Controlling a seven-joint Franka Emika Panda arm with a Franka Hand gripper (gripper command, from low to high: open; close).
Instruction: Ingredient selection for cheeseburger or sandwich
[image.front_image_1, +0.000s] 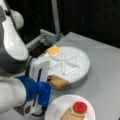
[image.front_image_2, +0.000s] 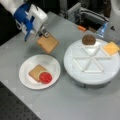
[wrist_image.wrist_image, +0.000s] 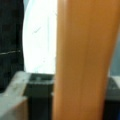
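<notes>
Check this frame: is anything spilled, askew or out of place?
Nothing spilled. The hand holds a bread square tilted in the air between the plate and the divided tray. The tomato overhangs the plated bread.

A flat matte grey desk (image.front_image_2: 75, 105) fills most of both front views. Behind it the room is dark, almost black. In a front view a pale grey upright metal post (image.front_image_1: 55, 16) rises against that darkness. A black perforated mat (image.front_image_2: 15, 107) lies at a front view's bottom left corner. Soft, even light falls from above.
</notes>
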